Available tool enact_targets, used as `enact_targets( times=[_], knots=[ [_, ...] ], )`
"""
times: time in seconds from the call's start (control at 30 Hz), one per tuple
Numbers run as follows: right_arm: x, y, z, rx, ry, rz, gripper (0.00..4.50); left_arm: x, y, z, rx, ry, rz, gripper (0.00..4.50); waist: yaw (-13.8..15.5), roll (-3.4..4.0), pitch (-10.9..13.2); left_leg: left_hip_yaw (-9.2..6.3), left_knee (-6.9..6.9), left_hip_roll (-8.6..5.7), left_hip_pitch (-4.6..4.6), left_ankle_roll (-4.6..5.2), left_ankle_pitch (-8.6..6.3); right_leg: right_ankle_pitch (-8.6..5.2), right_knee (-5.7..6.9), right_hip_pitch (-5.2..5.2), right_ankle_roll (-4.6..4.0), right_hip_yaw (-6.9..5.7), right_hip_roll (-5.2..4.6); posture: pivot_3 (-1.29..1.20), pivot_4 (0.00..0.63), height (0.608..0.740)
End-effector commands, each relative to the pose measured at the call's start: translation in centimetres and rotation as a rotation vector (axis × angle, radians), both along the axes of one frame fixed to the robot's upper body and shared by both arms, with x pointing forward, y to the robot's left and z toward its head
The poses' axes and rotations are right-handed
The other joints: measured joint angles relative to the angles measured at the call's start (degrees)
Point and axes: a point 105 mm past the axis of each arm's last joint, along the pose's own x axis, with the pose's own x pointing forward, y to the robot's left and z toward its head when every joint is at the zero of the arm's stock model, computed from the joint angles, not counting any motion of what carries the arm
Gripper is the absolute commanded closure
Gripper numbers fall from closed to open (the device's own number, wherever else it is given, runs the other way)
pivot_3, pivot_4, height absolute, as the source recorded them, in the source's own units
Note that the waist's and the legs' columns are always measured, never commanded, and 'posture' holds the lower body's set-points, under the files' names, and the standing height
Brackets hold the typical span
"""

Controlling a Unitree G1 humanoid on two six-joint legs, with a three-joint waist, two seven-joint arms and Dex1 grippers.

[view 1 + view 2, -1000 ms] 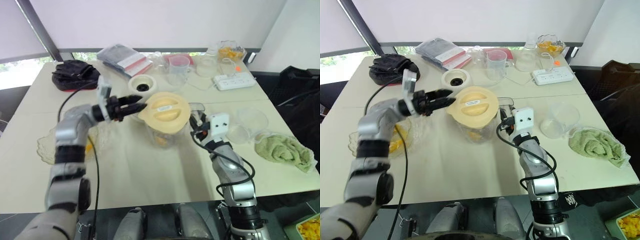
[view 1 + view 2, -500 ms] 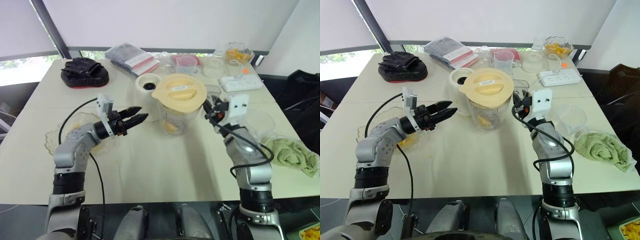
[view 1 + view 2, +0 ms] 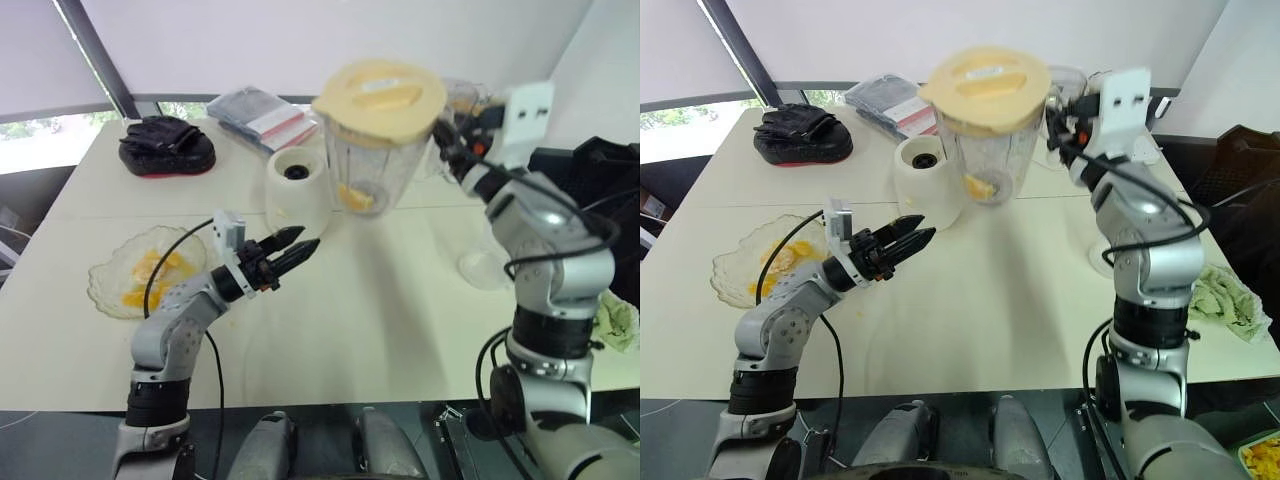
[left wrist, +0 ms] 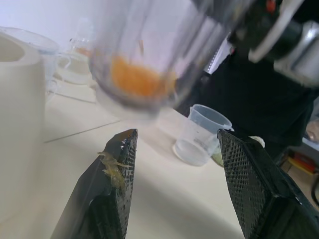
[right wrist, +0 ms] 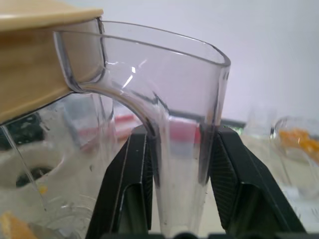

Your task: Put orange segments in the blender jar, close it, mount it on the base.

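A wide pale counter stretches before me, and the risks here all hang above it. My right pincer is clenched on the clear handle of the jar, which I hold high in the air, off the counter, just beside and above the white base and not yet over it. The grip is on the handle alone, so the jar's whole weight hangs to one side; I judge it could swing or twist in my fingers as I lower it, and meet the base's rim crooked instead of seating. A hard knock could topple the base, which stands free on the counter. The yellow lid sits on the jar; I cannot tell whether it is pressed fully home, and the jar looks slightly tilted, so a loose lid might slide off. My left pincer is released, fingers spread, hovering low over the counter near the base and holding nothing; being so close, it could be struck by the descending jar unless it steadies the base or moves aside. A clear cup stands farther right, near my right elbow's path. Orange segments lie at the jar's bottom and would spill if it tips. A shred of pulp clings to one left finger and may make that pad slippery.
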Motion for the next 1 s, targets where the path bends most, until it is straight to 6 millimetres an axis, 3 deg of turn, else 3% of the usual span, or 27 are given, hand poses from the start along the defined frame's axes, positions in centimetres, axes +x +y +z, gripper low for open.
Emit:
enact_targets(
  times=[0.03, 0.2, 0.43, 0.77, 1.0],
  knots=[
    [0.1, 0.0, 5.5, 0.036, -0.127, -0.013, 3.46, -0.7, -0.2, 0.7, 0.013, -0.067, 0.013, 1.88, 0.0, 0.0, 0.0, 0.0, -0.02, 0.0, 0.0, 0.0, 0.0, 0.0, 0.0, -0.01, 0.0, 0.0, 0.0, 0.0, 0.15, 0.74],
    [2.2, 2.2, 7.7, 0.051, -0.145, 0.017, 3.46, -0.9, 0.1, 0.3, 0.033, -0.075, 0.051, 1.88, -0.7, 0.0, 0.0, 0.01, -0.1, 0.0, -0.01, 0.01, -0.01, 0.0, -0.05, -0.02, 0.0, -0.02, -0.03, 0.0, 0.15, 0.74],
    [4.5, 6.9, 8.3, 0.07, -0.127, 0.072, 3.46, -1.3, 1.1, 0.1, 0.051, -0.072, 0.127, 1.88, -2.0, 0.02, 0.0, 0.05, -0.16, 0.01, -0.04, 0.01, -0.01, 0.0, -0.03, -0.13, 0.0, 0.0, -0.03, 0.0, 0.15, 0.74],
    [5.9, 11.3, 7.4, 0.11, -0.078, 0.125, 3.46, -2.0, 1.8, -0.2, 0.087, -0.073, 0.183, 1.88, -2.6, 0.04, 0.0, 0.06, -0.19, 0.0, -0.13, 0.0, 0.0, 0.0, -0.03, -0.25, 0.0, -0.01, -0.05, 0.0, 0.15, 0.74],
    [6.5, 13.4, 5.4, 0.123, -0.033, 0.153, 3.46, -2.1, 2.2, -0.1, 0.098, -0.073, 0.213, 1.88, -2.7, 0.06, 0.0, 0.06, -0.19, 0.0, -0.13, 0.0, 0.0, 0.0, -0.02, -0.26, 0.0, -0.01, -0.05, 0.0, 0.15, 0.74]
  ],
)
